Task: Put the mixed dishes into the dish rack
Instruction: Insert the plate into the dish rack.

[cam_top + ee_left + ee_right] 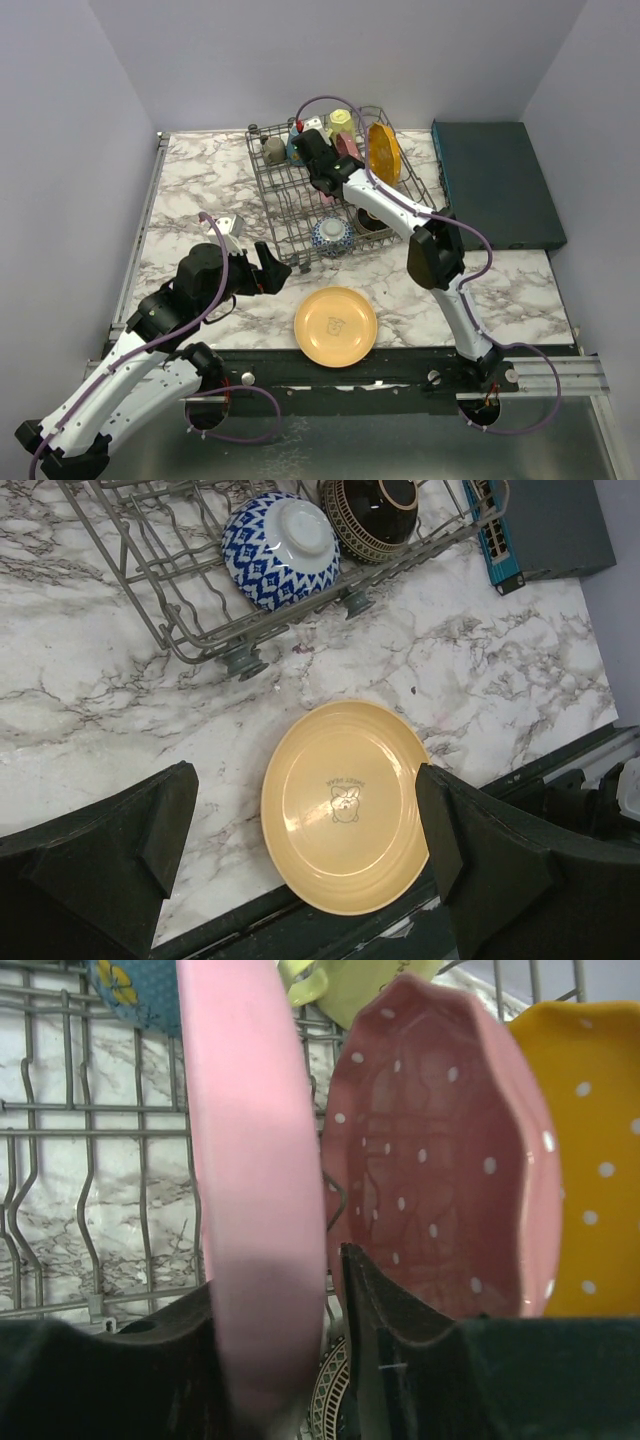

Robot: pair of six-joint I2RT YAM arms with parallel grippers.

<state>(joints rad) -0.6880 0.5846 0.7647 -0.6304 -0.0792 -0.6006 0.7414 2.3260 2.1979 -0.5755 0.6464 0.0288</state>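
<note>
The dish rack [290, 190] stands at the back of the table. My right gripper [315, 150] is down inside it. In the right wrist view, the right gripper [278, 1300] has its jaws either side of the rim of an upright pink plate [255, 1160], and a gap shows at the right finger [365, 1300]. Beside that plate stand a pink dotted plate [440, 1160] and an orange dotted plate [590, 1160]. A plain yellow plate [345, 805] lies flat at the table's near edge. My left gripper [305, 830] hovers behind it to the left, wide open and holding nothing.
A blue-white bowl [280, 550] and a dark brown bowl [370, 515] sit in the rack's near end. A yellow mug [350, 990] and a blue mug [135, 990] are at its far end. A flat dark teal box [495, 185] lies right of the rack.
</note>
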